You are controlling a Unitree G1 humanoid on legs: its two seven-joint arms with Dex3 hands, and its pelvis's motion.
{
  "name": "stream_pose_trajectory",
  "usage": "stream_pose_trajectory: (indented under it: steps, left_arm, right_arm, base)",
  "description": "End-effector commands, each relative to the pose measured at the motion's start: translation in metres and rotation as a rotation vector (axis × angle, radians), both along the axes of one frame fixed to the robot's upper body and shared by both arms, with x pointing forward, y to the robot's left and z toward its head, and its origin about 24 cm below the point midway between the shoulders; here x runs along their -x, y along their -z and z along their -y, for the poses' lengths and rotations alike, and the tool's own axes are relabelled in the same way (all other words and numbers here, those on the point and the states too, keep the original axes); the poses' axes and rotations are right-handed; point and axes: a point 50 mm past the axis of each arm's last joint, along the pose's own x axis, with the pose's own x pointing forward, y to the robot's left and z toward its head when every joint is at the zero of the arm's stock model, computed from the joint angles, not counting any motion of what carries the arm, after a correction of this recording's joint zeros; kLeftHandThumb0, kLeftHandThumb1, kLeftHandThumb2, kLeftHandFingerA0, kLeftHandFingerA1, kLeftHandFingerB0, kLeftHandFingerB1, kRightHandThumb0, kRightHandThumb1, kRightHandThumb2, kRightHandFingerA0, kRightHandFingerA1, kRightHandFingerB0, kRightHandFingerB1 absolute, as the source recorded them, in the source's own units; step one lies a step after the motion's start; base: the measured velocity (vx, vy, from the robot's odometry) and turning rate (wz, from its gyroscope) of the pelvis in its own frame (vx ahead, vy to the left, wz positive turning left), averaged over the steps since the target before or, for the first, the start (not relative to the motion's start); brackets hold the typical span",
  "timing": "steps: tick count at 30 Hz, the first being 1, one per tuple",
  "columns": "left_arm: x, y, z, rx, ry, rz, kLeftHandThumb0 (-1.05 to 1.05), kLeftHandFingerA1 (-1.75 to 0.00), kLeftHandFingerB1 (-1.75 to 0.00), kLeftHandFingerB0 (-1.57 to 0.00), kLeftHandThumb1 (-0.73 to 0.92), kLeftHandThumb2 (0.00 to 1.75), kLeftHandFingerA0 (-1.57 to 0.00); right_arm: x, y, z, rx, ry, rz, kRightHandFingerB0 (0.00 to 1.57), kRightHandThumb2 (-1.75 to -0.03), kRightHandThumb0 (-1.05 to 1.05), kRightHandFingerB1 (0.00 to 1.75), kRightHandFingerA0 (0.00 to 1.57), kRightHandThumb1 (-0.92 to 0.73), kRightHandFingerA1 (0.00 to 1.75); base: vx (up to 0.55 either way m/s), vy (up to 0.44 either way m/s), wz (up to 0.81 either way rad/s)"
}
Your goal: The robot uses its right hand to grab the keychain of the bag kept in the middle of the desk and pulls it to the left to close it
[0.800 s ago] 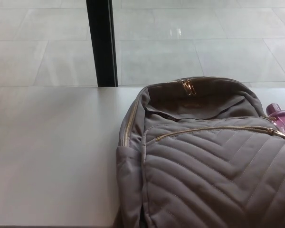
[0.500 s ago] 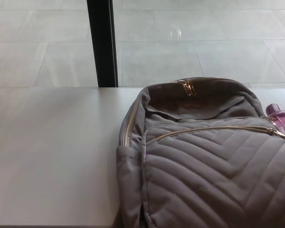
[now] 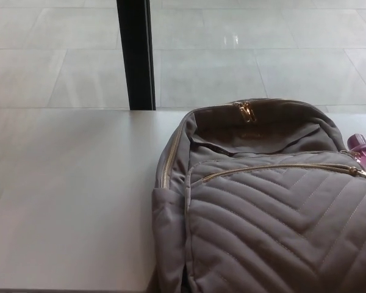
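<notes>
From my feed, neither of the robot's hands shows, so I cannot tell whether they are open, closed or holding anything.

The bag point(image 3: 262, 201) lies on the pale desk point(image 3: 67, 201), toward the robot's right half of it. The bag's top reaches close to the far edge, and its body runs out of my view at the right and at the near side. It is a grey-brown backpack with a quilted chevron front.

Its top compartment is zipped shut, and I can see the sagging front panel below the far rim. A gold zipper pull point(image 3: 244, 111) sits at the middle of that rim. A gold side zipper point(image 3: 166, 165) runs down the bag's left flank. A second gold line, the front pocket zipper point(image 3: 274, 166), crosses the front from left to right and ends near the bag's right shoulder.

The keychain point(image 3: 365, 151) is a pink, translucent, rounded piece at that right shoulder, just beside the end of the front pocket zipper. It is cut off by the right edge of my view, so I cannot tell its whole shape or exactly how it is attached. The upper front panel of the closed top lies just to its left.

Beyond the desk's far edge stands a black post point(image 3: 136, 55), upright and to the left of the bag's top. Behind it lies a tiled floor point(image 3: 262, 55) of large pale slabs with a bright glare spot.
</notes>
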Motion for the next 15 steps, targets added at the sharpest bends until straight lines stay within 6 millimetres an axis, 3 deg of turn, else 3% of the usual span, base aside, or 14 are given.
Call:
stream_pose_trajectory:
  steps: [1, 2, 3, 4, 5, 6, 8, 10, 15]
  left_arm:
    - [-0.012, -0.009, -0.002, 0.041, 0.108, 0.117, -0.76, -1.14, -0.88, -0.34, 0.39, 0.91, -0.49]
    - [-0.010, -0.010, -0.001, 0.047, 0.102, 0.125, -0.84, -0.96, -0.78, -0.35, 0.36, 1.07, -0.56]
    - [-0.009, -0.010, -0.001, 0.046, 0.103, 0.126, -0.84, -0.96, -0.78, -0.35, 0.36, 1.07, -0.56]
    - [-0.009, -0.010, -0.001, 0.037, 0.104, 0.124, -0.80, -1.16, -0.90, -0.25, 0.43, 0.91, -0.46]
    - [-0.007, -0.010, -0.002, 0.024, 0.071, 0.123, -0.87, -0.97, -0.76, -0.27, 0.38, 1.10, -0.57]
    - [-0.006, -0.010, -0.002, 0.024, 0.067, 0.124, -0.86, -0.96, -0.74, -0.24, 0.39, 1.11, -0.55]
    - [-0.006, -0.010, -0.002, 0.025, 0.067, 0.126, -0.86, -0.96, -0.74, -0.24, 0.39, 1.11, -0.55]
    - [-0.004, -0.011, -0.004, 0.002, 0.079, 0.110, -0.87, -0.99, -0.78, -0.33, 0.40, 1.12, -0.61]
    - [-0.006, -0.009, -0.002, 0.007, 0.087, 0.093, -0.77, -0.94, -0.77, -0.37, 0.34, 1.08, -0.57]
  right_arm:
    - [-0.036, -0.010, -0.076, 0.093, -0.503, -0.086, 0.06, -0.93, -0.81, 0.30, 0.32, -0.58, 0.51]
    - [-0.036, -0.009, -0.080, 0.112, -0.520, -0.102, 0.13, -0.62, -0.76, 0.26, 0.38, -0.69, 0.39]
    - [-0.037, -0.009, -0.081, 0.115, -0.525, -0.107, 0.13, -0.62, -0.76, 0.26, 0.38, -0.69, 0.39]
    - [-0.038, -0.008, -0.083, 0.127, -0.539, -0.122, 0.10, -0.90, -0.82, 0.39, 0.33, -0.58, 0.52]
    - [-0.041, -0.006, -0.086, 0.175, -0.557, -0.173, 0.20, -0.61, -0.78, 0.27, 0.45, -0.69, 0.48]
    - [-0.042, -0.005, -0.086, 0.213, -0.573, -0.197, 0.21, -0.62, -0.77, 0.28, 0.53, -0.71, 0.48]
    - [-0.043, -0.005, -0.086, 0.228, -0.581, -0.209, 0.21, -0.62, -0.77, 0.28, 0.53, -0.71, 0.48]
    - [-0.045, 0.001, -0.081, 0.281, -0.599, -0.281, 0.29, -0.62, -0.73, 0.30, 0.65, -0.71, 0.49]
    - [-0.048, 0.007, -0.069, 0.413, -0.581, -0.407, 0.35, -0.62, -0.70, 0.32, 0.64, -0.71, 0.54]
  base:
    - [0.00, 0.000, 0.00]
    - [0.00, 0.000, 0.00]
    - [0.00, 0.000, 0.00]
    - [0.00, 0.000, 0.00]
    - [0.00, 0.000, 0.00]
    - [0.00, 0.000, 0.00]
    - [0.00, 0.000, 0.00]
    - [0.00, 0.000, 0.00]
    - [0.00, 0.000, 0.00]
